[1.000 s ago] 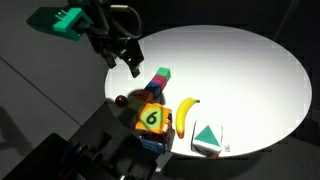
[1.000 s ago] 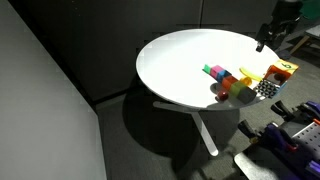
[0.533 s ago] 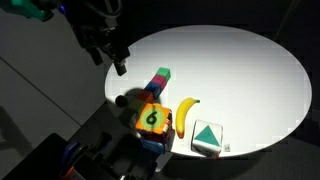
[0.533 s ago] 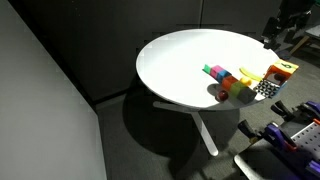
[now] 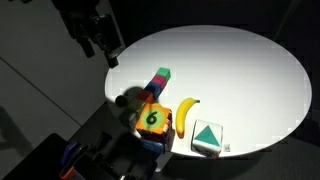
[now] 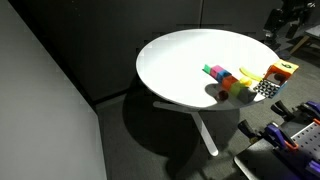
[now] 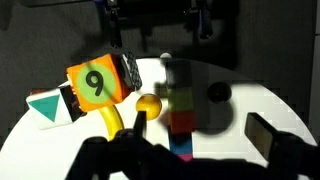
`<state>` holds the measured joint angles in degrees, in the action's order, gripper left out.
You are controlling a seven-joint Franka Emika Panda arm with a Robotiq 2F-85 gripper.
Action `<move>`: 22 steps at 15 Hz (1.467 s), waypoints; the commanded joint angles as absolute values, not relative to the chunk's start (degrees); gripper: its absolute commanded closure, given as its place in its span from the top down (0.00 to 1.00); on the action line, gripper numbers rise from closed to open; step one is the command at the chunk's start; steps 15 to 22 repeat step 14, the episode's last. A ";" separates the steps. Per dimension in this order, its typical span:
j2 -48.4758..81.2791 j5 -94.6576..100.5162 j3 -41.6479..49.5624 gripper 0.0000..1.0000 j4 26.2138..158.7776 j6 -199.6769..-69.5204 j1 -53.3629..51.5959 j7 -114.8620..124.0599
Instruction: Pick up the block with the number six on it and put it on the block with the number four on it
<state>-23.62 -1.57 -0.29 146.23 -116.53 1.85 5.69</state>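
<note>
The block with the number six (image 5: 152,116) shows an orange-yellow face with a black 6. It sits raised on another block (image 5: 150,141) at the table's near edge, whose number is hidden. It also shows in the other exterior view (image 6: 281,69) and, upside down, in the wrist view (image 7: 96,84). No face with a four is visible. My gripper (image 5: 106,47) is open and empty, high above the table's edge and well away from the six block. It shows in an exterior view (image 6: 280,20), and in the wrist view its jaws (image 7: 200,128) are wide apart.
A yellow banana (image 5: 186,115) and a white block with a green triangle (image 5: 206,138) lie beside the six block. A row of coloured cubes (image 5: 158,82) and a dark ball (image 5: 120,100) lie nearby. A small yellow ball (image 7: 148,104) shows too. The round white table (image 5: 240,70) stands in dark surroundings.
My gripper has risen and moved back from above the coloured cubes toward the table's edge, empty. The blocks have not moved.
</note>
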 commanded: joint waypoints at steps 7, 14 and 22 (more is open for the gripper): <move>-23.50 -1.55 -0.24 1.00 145.73 -116.45 1.59 5.54; -23.44 -1.55 -0.24 1.00 145.73 -116.45 1.59 5.54; -23.44 -1.55 -0.24 1.00 145.73 -116.45 1.59 5.54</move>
